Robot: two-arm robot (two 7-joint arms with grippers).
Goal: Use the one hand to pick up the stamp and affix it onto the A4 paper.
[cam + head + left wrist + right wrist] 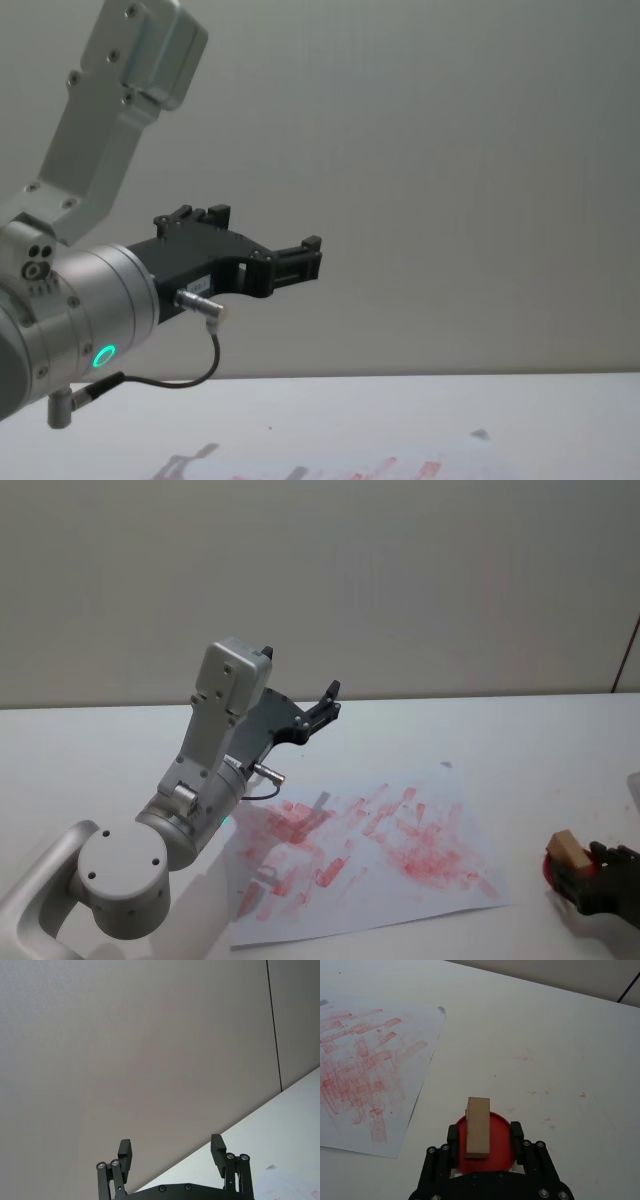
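Observation:
The stamp (566, 848), a tan wooden block, lies flat on a round red ink pad (549, 868) at the table's right. My right gripper (572, 872) is at that pad. In the right wrist view its fingers straddle the stamp (478, 1127) with a gap on each side, so the right gripper (484, 1132) is open. The A4 paper (400, 880), covered in red smudges, lies flat in the middle of the table, left of the pad, and shows again as the A4 paper (370, 1060). My left gripper (330, 702) is raised above the paper's far side, open and empty.
The white table (100, 750) runs back to a plain grey wall. Faint red specks (540, 1092) mark the bare tabletop beyond the ink pad (500, 1145). In the chest view, the left gripper (305, 258) hangs well above the paper (400, 468).

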